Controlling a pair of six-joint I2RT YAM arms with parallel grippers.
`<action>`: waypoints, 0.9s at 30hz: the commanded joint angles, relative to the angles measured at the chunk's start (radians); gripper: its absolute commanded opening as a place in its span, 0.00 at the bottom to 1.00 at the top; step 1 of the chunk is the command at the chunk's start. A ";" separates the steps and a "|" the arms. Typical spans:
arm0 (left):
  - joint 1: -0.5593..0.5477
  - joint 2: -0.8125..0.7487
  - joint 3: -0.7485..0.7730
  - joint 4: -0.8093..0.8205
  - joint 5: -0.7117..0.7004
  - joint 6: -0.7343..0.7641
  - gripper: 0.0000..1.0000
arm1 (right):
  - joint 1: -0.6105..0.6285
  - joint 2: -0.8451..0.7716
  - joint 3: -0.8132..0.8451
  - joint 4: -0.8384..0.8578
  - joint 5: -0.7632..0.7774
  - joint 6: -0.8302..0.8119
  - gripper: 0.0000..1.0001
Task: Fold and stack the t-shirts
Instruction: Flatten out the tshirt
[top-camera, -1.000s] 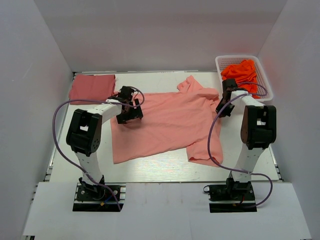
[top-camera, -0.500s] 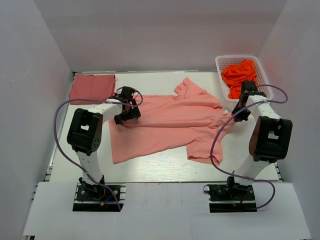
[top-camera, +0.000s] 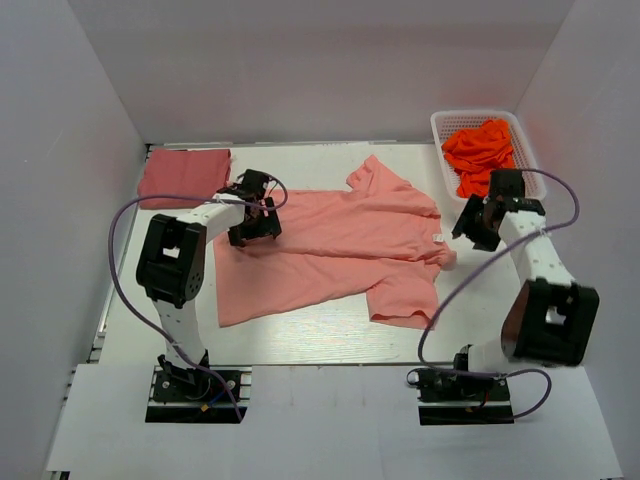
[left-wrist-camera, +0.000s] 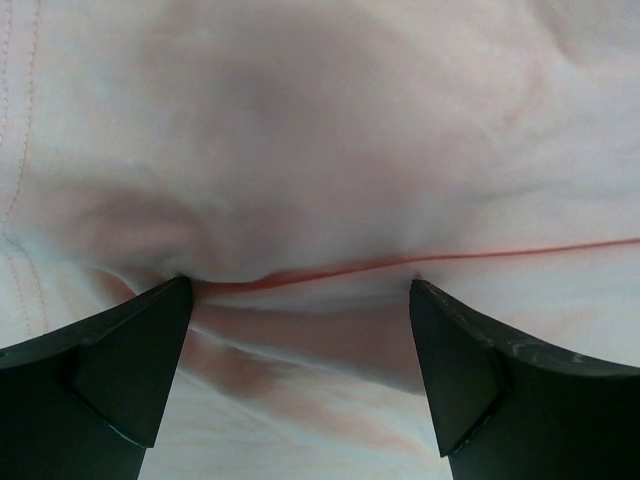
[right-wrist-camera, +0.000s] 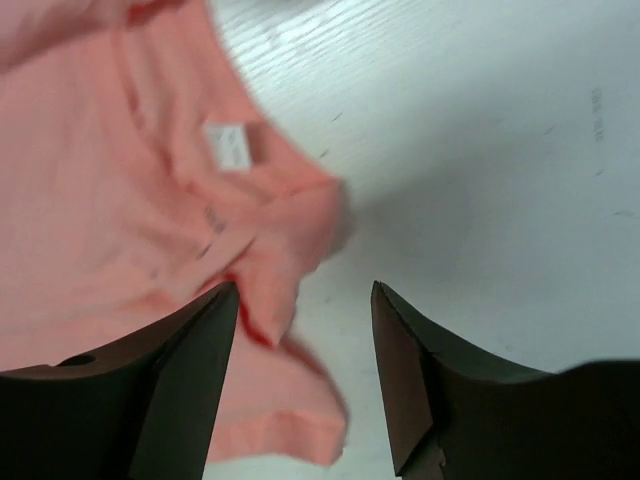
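Note:
A light salmon-pink t-shirt (top-camera: 340, 245) lies spread across the middle of the table, its white neck label (top-camera: 438, 237) at the right. In the right wrist view the label (right-wrist-camera: 228, 147) and collar lie just left of my right gripper (right-wrist-camera: 304, 290), which is open with the shirt's edge and bare table between its fingers. From above, the right gripper (top-camera: 468, 232) hovers just right of the collar. My left gripper (top-camera: 256, 228) is open and low on the shirt's left part. In the left wrist view, a cloth ridge (left-wrist-camera: 300, 278) runs between the left gripper's (left-wrist-camera: 300, 290) tips. A darker rose-red t-shirt (top-camera: 183, 175) lies folded at the back left.
A white basket (top-camera: 528, 160) holding bunched orange cloth (top-camera: 480, 150) stands at the back right, close behind the right arm. White walls close in the table on the left, back and right. Purple cables loop from both arms.
The right gripper carried the collar rightward, then opened and let it go; the cloth dropped to the table. The left gripper stayed open on the shirt's left part.

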 joint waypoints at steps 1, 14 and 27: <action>0.001 -0.083 0.043 -0.006 0.059 0.029 1.00 | 0.057 -0.155 -0.097 -0.050 -0.136 -0.027 0.62; 0.001 -0.343 -0.211 -0.003 0.147 -0.046 1.00 | 0.592 -0.194 -0.328 0.052 -0.391 0.103 0.71; 0.001 -0.331 -0.299 0.006 0.064 -0.075 1.00 | 0.813 0.035 -0.229 0.036 -0.089 0.248 0.44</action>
